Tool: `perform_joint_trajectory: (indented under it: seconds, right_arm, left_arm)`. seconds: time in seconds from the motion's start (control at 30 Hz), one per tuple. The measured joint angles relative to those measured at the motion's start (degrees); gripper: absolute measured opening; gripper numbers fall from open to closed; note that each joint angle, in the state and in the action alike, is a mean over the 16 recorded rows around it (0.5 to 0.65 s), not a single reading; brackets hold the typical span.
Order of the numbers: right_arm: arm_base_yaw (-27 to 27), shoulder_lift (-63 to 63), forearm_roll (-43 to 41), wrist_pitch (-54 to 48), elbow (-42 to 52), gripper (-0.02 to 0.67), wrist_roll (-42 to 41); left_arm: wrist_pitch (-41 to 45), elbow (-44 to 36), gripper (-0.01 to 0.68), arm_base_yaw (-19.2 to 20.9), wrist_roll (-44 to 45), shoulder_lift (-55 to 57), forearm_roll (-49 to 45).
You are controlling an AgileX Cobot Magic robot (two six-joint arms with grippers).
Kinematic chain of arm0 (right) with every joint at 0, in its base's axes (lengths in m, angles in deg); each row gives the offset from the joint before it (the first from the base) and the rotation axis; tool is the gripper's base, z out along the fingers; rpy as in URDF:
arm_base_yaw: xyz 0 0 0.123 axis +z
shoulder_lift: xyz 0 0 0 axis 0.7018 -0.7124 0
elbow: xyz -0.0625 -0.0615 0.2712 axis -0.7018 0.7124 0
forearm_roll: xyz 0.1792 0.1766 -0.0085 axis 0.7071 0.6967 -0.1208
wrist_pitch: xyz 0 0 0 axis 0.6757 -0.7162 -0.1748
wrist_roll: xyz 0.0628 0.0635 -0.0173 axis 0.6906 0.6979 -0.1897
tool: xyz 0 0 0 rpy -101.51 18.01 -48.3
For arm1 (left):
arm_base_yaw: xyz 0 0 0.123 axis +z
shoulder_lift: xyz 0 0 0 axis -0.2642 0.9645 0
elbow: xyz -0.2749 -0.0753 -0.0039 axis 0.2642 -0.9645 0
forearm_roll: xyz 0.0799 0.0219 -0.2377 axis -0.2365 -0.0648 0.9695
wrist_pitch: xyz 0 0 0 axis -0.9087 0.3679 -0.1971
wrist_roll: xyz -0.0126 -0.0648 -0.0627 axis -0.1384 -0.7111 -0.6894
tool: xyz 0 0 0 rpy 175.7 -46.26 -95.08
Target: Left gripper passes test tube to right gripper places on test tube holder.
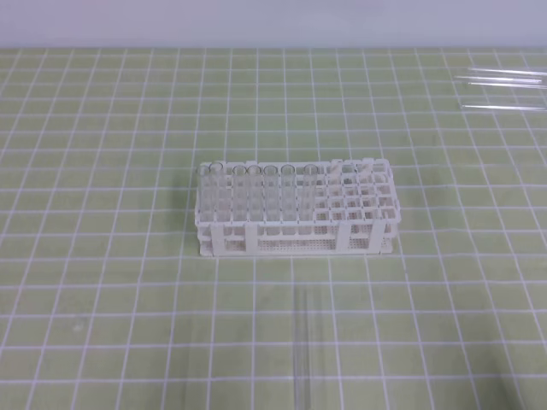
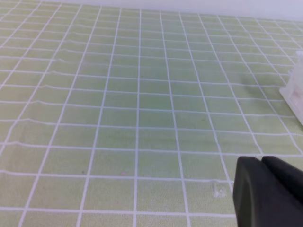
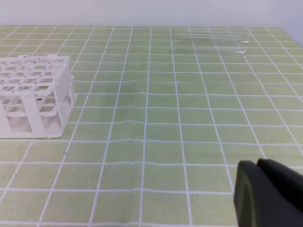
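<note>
The slim clear glass test tube (image 1: 302,350) lies flat on the green, white-gridded table (image 1: 102,282), in front of the white plastic rectangular test tube holder (image 1: 295,207) and pointing roughly toward it, its far end just short of the rack's front edge. It is faint against the grid and its near end runs down to the bottom edge of the high view.

Neither arm shows in the high view. The left gripper (image 2: 270,194) appears only as a black block in the lower right corner of its wrist view, its jaws pressed together with nothing between them; the right gripper (image 3: 267,194) sits the same way in the lower right of its own wrist view, jaws closed and empty. The tube on the table is not visible in either wrist view, so it lies apart from both grippers.

The holder stands near the middle of the table, with several clear tubes (image 1: 256,184) upright in its left part and its right part mostly open squares. In the right wrist view it stands at the far left; in the left wrist view only a white corner shows at the right edge.

More clear glass tubes (image 1: 504,85) lie side by side near the table's far right corner, well apart from the holder. Broad stretches of gridded surface lie on both sides of the rack and in front of it.
</note>
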Motion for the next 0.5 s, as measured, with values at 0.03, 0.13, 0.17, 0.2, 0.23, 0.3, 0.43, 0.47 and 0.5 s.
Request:
perform_joint_trajectory:
  seconds: [0.03,0.13,0.17,0.2,0.23,0.3,0.43,0.47,0.5]
  right_arm:
    - [0.0,0.0,0.0,0.0,0.0,-0.018,0.0]
    - [0.0,0.0,0.0,0.0,0.0,-0.018,0.0]
    - [0.0,0.0,0.0,0.0,0.0,-0.018,0.0]
    - [0.0,0.0,0.0,0.0,0.0,-0.018,0.0]
    - [0.0,0.0,0.0,0.0,0.0,-0.018,0.0]
    - [0.0,0.0,0.0,0.0,0.0,-0.018,0.0]
    - [0.0,0.0,0.0,0.0,0.0,-0.018,0.0]
    - [0.0,0.0,0.0,0.0,0.0,-0.018,0.0]
    - [0.0,0.0,0.0,0.0,0.0,-0.018,0.0]
  left_arm:
    - [0.1,0.1,-0.003,0.0,0.0,0.1,0.0]
    - [0.1,0.0,-0.003,0.0,0.0,0.2,0.0]
    - [0.1,0.0,-0.003,0.0,0.0,0.2,0.0]
    - [0.1,0.0,-0.003,0.0,0.0,0.3,0.0]
    - [0.1,0.0,-0.003,0.0,0.0,0.2,0.0]
    - [0.1,0.0,-0.003,0.0,0.0,0.0,0.0]
    - [0.0,0.0,-0.002,0.0,0.0,0.0,0.0]
    - [-0.1,0.0,-0.002,0.0,0.0,-0.1,0.0]
    - [-0.1,-0.1,-0.002,0.0,0.0,-0.2,0.0]
